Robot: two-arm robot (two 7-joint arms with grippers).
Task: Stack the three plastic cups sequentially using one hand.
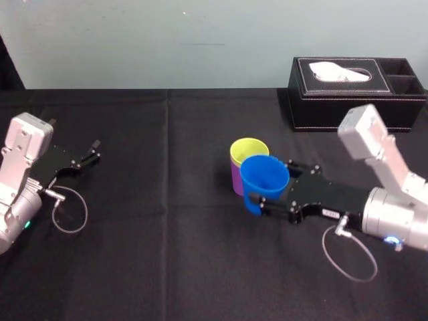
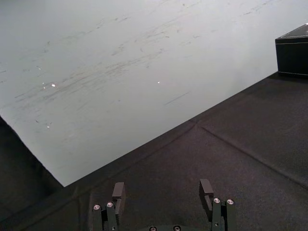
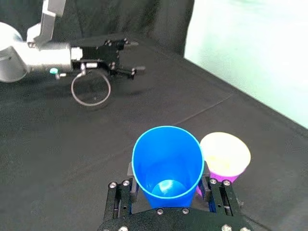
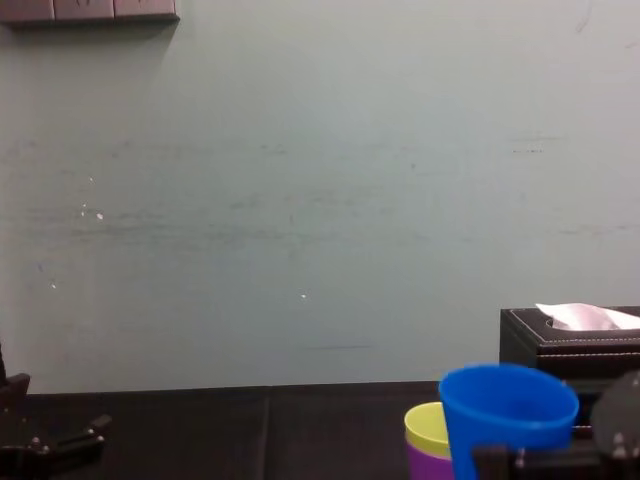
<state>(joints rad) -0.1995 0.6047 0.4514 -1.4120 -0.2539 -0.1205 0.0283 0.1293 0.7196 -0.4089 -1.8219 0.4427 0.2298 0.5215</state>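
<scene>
The right gripper clamps the blue cup, held higher, just beside the yellow-green cup nested in the purple cup. It should centre the cup above, upright, then lower it. The left gripper is parked far left, jaws apart.

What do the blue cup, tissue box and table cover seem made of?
The blue cup, in the right tool, looks like plastic: smooth, glossy, thin rim. The tissue box seems leather or imitation: matte, pale stitching. The table cover is matte black cloth with creases.
</scene>
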